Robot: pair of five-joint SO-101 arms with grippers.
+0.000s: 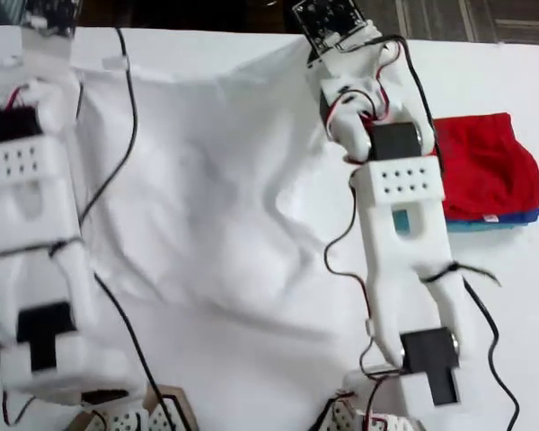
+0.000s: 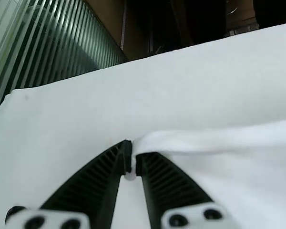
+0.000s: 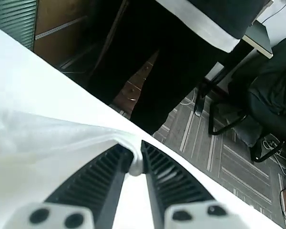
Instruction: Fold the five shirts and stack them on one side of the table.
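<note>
A white shirt (image 1: 216,197) lies spread over the middle of the white table (image 1: 512,323), wrinkled near its centre. My left gripper (image 2: 131,160) is at the table's far left corner, shut on an edge of the white shirt (image 2: 219,157). Over at the far edge near the middle, my right gripper (image 3: 136,160) is shut on another corner of the white shirt (image 3: 52,143), which is pulled into a small peak between the fingers. A folded stack sits at the right side: a red shirt (image 1: 485,166) on top of a blue one (image 1: 494,222).
Both arms (image 1: 400,224) stretch from the near edge toward the far edge, with black and red cables (image 1: 117,171) trailing across the cloth. Beyond the far table edge stand a person's dark legs (image 3: 171,62) and an office chair (image 3: 257,109).
</note>
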